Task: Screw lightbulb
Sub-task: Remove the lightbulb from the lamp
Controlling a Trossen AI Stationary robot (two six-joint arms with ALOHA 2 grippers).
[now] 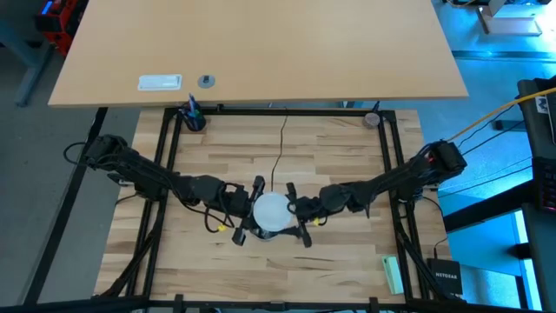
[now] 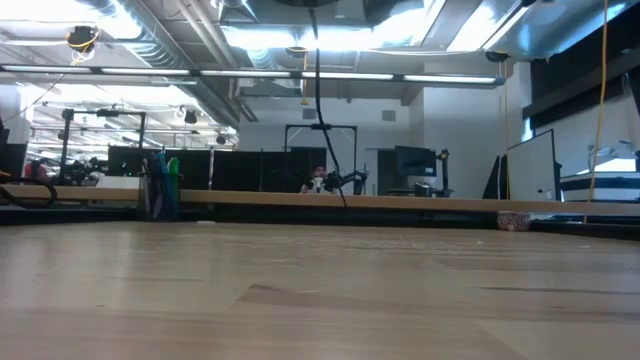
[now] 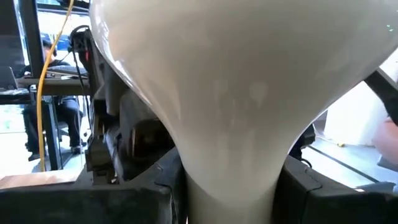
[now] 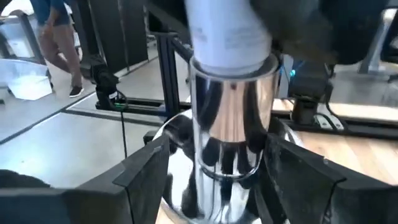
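Filled the left wrist view almost edge to edge: the lightbulb (image 3: 242,93), frosted white, dome wide and neck tapering down between the left gripper's (image 3: 233,193) dark fingers (image 3: 87,202) — pinched at the narrow neck. Sat directly above the silver socket (image 4: 233,118), base entering its mouth, in the right wrist view. Flanked that socket on both sides: the right gripper (image 4: 214,171), fingers (image 4: 143,174) close against the shiny barrel, though contact could not be told. Met over mid-table (image 1: 347,156) — left gripper (image 1: 246,211) touching the bulb (image 1: 272,210) on one side, right gripper (image 1: 300,217) just beside it on the other, thin black cord (image 1: 282,143) running away beyond them.
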